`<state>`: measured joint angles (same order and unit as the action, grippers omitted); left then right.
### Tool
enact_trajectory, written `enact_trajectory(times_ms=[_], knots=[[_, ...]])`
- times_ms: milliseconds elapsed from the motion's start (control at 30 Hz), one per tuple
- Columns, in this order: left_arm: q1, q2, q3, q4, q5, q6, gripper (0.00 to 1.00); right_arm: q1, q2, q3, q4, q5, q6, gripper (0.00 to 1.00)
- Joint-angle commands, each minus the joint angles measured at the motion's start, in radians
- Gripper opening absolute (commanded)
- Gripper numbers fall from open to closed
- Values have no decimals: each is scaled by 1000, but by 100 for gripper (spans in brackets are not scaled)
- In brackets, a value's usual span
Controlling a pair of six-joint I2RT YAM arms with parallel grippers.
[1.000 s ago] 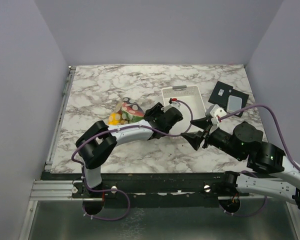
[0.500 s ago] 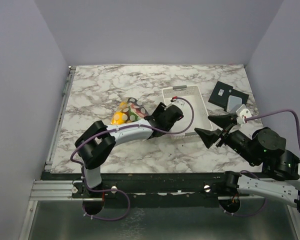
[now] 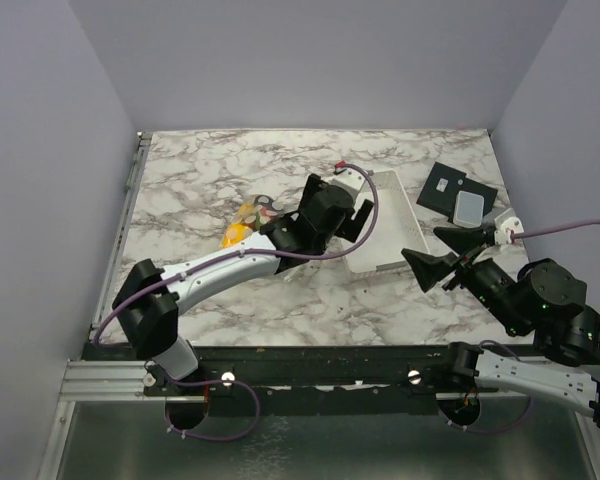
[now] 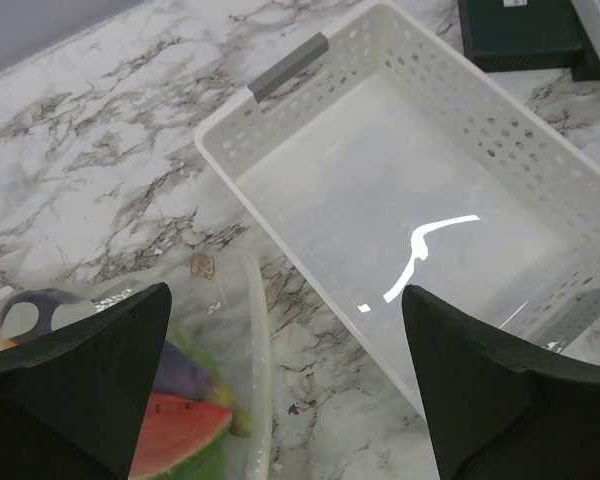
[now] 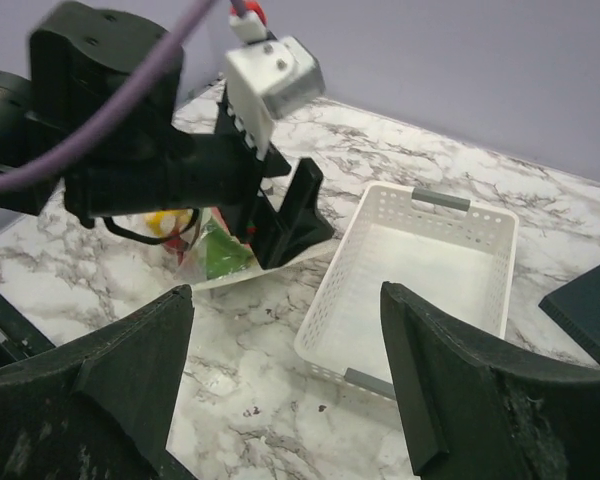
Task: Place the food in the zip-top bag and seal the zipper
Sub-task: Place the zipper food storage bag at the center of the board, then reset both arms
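Bag [image 3: 248, 220]: holds food [image 4: 180, 432], lies beside white basket [image 3: 392, 228]
Left gripper [image 4: 290, 395]: jaws wide apart, empty, over bag edge and basket
Right gripper [image 3: 445, 252]: jaws apart, empty

The left arm [image 3: 215, 270] is reaching from its base at the 7 o'clock corner of the overhead view toward 1 o'clock. Its white forearm is lying low and its wrist is sitting raised near the centre. The left gripper [image 4: 286, 290] is pointing more sideways than downward, with its jaws standing wide apart and nothing between them. The right arm [image 3: 540, 310] is sitting folded at about 4 o'clock, close above its base. The right gripper [image 3: 421, 242] is aiming toward 10 o'clock, its two dark fingers [image 5: 110, 370] standing well apart and gripping nothing.
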<state>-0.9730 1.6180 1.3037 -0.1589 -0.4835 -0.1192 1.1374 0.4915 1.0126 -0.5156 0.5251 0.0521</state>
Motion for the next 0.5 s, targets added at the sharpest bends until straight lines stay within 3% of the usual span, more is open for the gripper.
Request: enact_trajectory(times_ms=[0,467], knots=[[-3,-106,11,-2,18,-6,99,0,12,10,7,50,24,81],[25,-283,-60,-152,179,-59,99,0,243,-2,64,95,4,87]])
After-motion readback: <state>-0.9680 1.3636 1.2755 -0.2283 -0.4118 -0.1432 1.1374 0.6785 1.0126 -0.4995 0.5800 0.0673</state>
